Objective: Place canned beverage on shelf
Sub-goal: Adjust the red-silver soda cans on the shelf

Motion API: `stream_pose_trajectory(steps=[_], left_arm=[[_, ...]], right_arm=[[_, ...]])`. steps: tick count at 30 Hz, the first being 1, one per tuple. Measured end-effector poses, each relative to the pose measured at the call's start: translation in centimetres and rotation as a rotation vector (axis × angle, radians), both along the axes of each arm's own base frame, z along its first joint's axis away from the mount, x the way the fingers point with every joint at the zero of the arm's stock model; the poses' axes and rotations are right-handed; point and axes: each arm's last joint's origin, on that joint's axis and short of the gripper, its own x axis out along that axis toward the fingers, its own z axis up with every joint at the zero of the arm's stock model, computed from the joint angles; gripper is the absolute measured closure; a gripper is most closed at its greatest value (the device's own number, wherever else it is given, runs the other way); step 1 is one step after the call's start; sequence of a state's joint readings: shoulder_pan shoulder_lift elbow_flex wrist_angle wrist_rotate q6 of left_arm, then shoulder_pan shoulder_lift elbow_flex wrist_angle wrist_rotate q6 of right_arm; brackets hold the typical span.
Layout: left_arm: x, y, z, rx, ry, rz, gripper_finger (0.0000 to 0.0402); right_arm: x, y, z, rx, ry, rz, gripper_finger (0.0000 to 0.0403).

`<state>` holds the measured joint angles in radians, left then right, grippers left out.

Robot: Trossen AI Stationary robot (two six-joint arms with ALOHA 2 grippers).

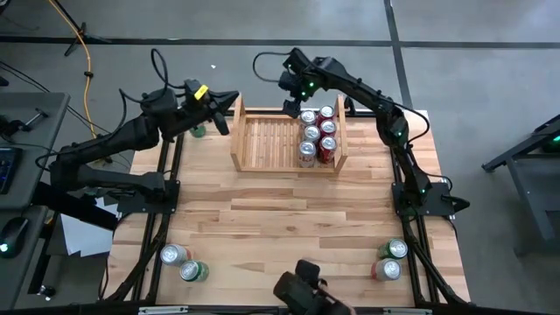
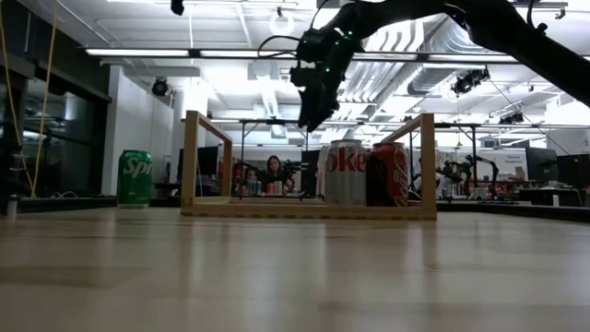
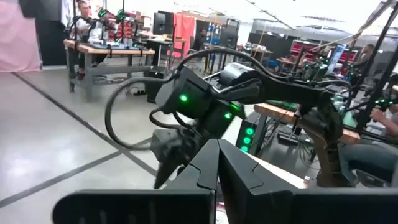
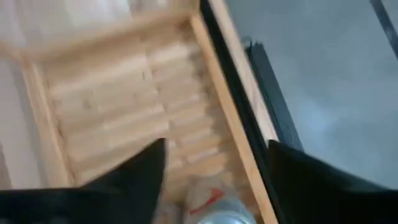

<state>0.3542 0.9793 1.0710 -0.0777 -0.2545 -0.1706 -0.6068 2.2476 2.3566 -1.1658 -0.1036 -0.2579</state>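
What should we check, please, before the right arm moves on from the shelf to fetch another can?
1. Right gripper free of cans: ok, open above the shelf's far edge, nothing between the fingers.
2. Cans in the shelf upright: ok, six stand against its right board.
3. Room for more: ok, the left slats are bare.
4. Next cans available: ok, pairs wait at the near-right and near-left corners.
5. Left gripper out of the way: cannot tell, shut, close to the shelf's left board.

Both arms [image 1: 105,153] are black with looping black cables. Small green lights glow on the right arm [image 1: 385,109].
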Motion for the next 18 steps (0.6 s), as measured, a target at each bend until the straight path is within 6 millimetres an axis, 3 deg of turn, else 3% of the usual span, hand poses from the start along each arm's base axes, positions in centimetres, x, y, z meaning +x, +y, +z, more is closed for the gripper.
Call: stream_pose_trajectory(steps=[5, 6, 10, 14, 18], left_arm=[[0.2, 0.1, -0.2, -0.007, 0.011, 0.003, 0.0402], [0.3, 0.1, -0.4, -0.012, 0.015, 0.002, 0.0402], [0.5, 0.2, -0.7, -0.029, 0.024, 0.002, 0.0402], [0.5, 0.2, -0.6, -0.032, 0.015, -0.002, 0.0402], [0.5, 0.1, -0.7, -0.043, 0.009, -0.007, 0.0401]], right_arm=[[0.9, 0.9, -2.3, 0.010, 0.125, 0.064, 0.0350], [1.2, 1.1, -2.8, 0.013, 0.142, 0.083, 0.0375], [2.3, 1.9, -4.2, -0.058, 0.224, 0.086, 0.0368], [3.0, 2.3, -5.5, -0.108, 0.300, 0.123, 0.0395], [3.1, 2.1, -6.9, -0.122, 0.372, 0.117, 0.0393]])
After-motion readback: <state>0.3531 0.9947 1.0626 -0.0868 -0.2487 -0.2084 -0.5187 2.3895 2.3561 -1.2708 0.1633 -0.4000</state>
